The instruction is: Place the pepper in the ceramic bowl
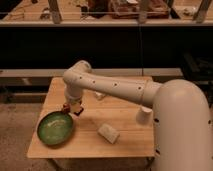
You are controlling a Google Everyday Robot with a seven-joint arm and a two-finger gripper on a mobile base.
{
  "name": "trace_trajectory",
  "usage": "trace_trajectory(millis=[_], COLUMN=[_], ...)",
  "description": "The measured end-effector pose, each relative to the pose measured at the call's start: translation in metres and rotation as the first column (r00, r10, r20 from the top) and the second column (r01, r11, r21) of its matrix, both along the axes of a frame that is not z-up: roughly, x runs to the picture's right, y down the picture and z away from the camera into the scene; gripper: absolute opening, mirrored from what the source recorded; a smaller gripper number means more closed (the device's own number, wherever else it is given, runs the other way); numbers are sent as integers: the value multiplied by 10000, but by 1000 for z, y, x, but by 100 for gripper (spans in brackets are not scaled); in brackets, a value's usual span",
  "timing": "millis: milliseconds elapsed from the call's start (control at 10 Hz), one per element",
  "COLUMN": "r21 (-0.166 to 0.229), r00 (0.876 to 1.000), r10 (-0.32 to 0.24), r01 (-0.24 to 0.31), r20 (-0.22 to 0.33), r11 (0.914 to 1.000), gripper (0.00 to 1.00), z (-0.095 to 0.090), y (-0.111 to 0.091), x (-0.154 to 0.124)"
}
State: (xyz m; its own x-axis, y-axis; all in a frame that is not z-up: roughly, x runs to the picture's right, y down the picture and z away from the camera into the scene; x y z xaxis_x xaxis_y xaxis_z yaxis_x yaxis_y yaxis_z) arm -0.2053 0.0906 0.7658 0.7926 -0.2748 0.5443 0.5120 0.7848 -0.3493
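The green ceramic bowl (55, 129) sits at the front left corner of the wooden table (125, 142). My gripper (74, 109) hangs from the white arm well above the table, at the bowl's upper right rim. A small dark red piece shows between its tips, which I take for the pepper (75, 112). The gripper is opening. No pepper lies on the table where it lay before.
A flat dark brown bar (65, 106) lies partly hidden under the gripper, beside the bowl. A white paper cup (145, 114) stands at the right. A white packet (108, 133) lies at the front middle. A small white thing (100, 95) lies behind the arm.
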Motion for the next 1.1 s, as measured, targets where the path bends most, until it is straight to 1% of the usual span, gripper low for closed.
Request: trace_trajectory(millis=[100,200,300,400,500,600,700,900,1100], r21=[160,248,340,327,245,170,94,169,198], r00=[9997,9992,9981,9977,9965,9946,9936,9922,9926], r10=[-147,-212,-260,-266,-421,-622,-724,-795,-706], r01=[144,203,241,246,404,610,718,783,690], r20=[208,353,565,621,723,828,867,961,985], r11=[9998,9995,9991,9992,9989,9980,9974,9968,9974], gripper=[36,38,38,39,46,56,60,60,60], z=[-7,-11,-9,-2,4,6,4,3,12], y=[6,12,18,22,32,47,58,66,63], x=[-10,-16,-22,-24,-32,-45,-49,-54,-53])
